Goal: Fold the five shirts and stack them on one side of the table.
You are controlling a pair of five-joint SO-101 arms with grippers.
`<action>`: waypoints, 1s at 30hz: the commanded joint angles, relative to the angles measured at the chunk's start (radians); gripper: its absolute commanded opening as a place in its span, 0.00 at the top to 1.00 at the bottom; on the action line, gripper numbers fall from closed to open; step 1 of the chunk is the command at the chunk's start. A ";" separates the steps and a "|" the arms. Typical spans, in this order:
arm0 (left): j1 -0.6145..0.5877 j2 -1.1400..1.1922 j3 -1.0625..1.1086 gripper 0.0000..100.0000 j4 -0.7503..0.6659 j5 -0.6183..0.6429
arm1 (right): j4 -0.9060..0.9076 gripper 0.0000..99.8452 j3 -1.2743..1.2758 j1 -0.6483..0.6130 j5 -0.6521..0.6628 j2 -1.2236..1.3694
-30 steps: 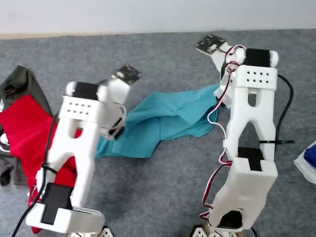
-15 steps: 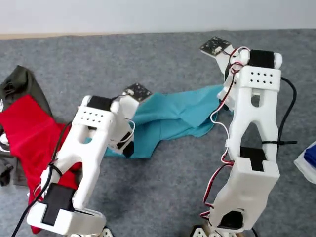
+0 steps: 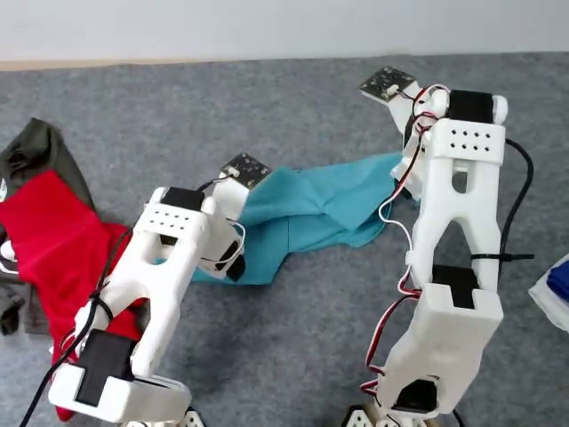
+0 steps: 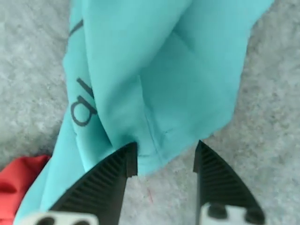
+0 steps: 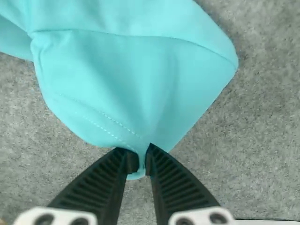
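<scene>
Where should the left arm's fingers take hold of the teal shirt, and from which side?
Probably the stitched hem at the end of the teal shirt nearest the red shirt, coming down from the robot's side. The layers meet there in a thin edge facing the arm. The open left gripper straddles it, and the right gripper holds the opposite end.

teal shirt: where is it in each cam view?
High view: teal shirt lies crumpled across the picture's centre.
Left wrist view: teal shirt, its edge inside the open left gripper.
Right wrist view: teal shirt, corner pinched in the shut right gripper.
Shared landmark: grey table cover.
</scene>
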 commanded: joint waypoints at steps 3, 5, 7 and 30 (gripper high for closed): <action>-0.060 -0.046 -0.033 0.80 0.011 0.005 | 0.041 0.99 -0.008 0.010 0.006 -0.081; -0.074 -0.046 -0.062 0.80 0.054 -0.002 | 0.041 0.99 -0.008 0.010 0.006 -0.077; -0.083 -0.044 -0.088 0.80 0.092 -0.015 | 0.041 0.99 -0.008 0.010 0.006 -0.076; -0.055 -0.034 0.085 0.86 -0.150 -0.035 | 0.039 0.99 -0.008 0.008 0.009 -0.076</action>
